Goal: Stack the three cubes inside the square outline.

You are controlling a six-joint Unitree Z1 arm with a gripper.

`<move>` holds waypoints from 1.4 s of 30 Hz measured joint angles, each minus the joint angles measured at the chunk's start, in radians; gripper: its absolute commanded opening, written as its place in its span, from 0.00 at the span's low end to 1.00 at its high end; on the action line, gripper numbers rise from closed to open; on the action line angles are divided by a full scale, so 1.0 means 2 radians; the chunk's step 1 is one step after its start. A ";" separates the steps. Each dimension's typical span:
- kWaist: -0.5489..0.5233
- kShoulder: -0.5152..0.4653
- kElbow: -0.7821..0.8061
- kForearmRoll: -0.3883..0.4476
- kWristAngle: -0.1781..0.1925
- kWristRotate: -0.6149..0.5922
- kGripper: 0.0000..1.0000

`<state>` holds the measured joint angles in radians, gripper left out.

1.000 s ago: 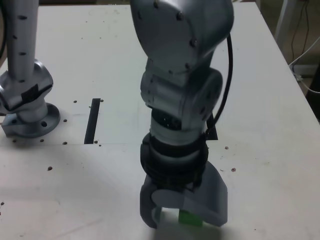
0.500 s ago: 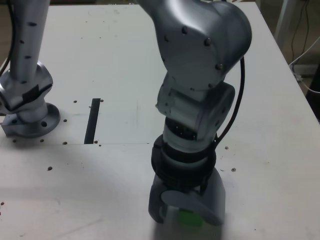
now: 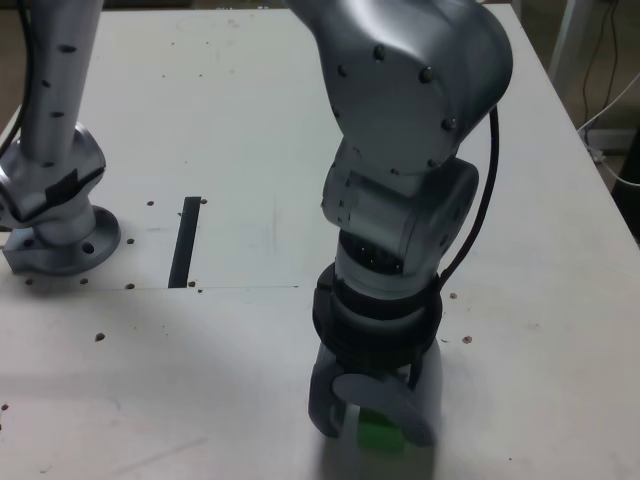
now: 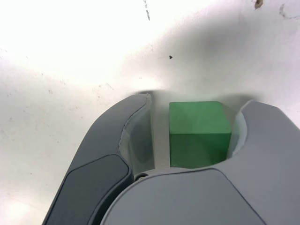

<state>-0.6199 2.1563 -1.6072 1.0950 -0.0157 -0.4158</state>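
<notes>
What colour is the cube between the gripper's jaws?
Green: the cube shows best in the wrist view.

The gripper straddles the green cube on the white table — a gap shows at one jaw, the other sits close. Bare tabletop lies open around them. The black strip lies flat; the arm base — well apart — blocks the exterior view's left.

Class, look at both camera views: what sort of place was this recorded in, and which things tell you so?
Probably a robotics lab or workshop bench: a white table dotted with screw holes, a second arm's bolted base at the exterior view's left, and loose cables beyond the table's edge. The claw straddles a green cube.
</notes>
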 measured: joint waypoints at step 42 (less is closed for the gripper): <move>0.204 -0.105 -0.067 0.155 0.037 0.212 0.08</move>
<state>-0.2119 1.9457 -1.7413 1.4050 0.0593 0.0085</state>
